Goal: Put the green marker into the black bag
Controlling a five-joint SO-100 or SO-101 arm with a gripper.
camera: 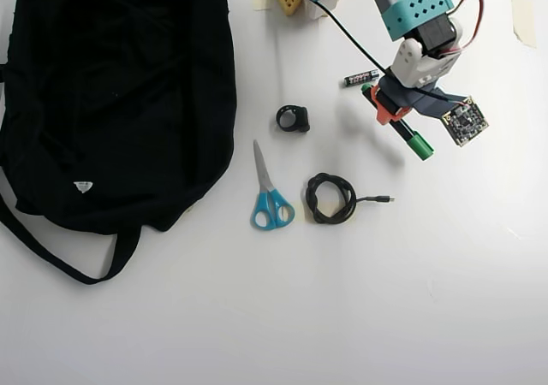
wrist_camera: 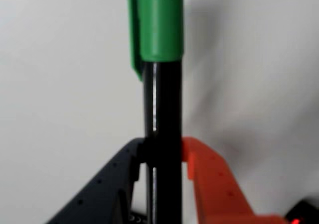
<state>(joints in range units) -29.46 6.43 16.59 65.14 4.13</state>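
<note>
White table (camera: pixel 445 299). Gripper (wrist_camera: pixel 163 157) clamped on the marker (wrist_camera: pixel 162 104) mid-barrel (one black finger, one orange), green cap past the tips. Overhead: marker (camera: pixel 409 135) sits at upper right, well apart from the bag (camera: pixel 111 94) at left. Scissors (camera: pixel 269 192) and cable (camera: pixel 330 198) lie between.

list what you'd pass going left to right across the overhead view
black bag → scissors → small black ring-shaped part → coiled black cable → battery → green marker, clamped in the gripper

Glossy plastic green marker (wrist_camera: pixel 162 104); matt cloth black bag (camera: pixel 111 94).
</note>
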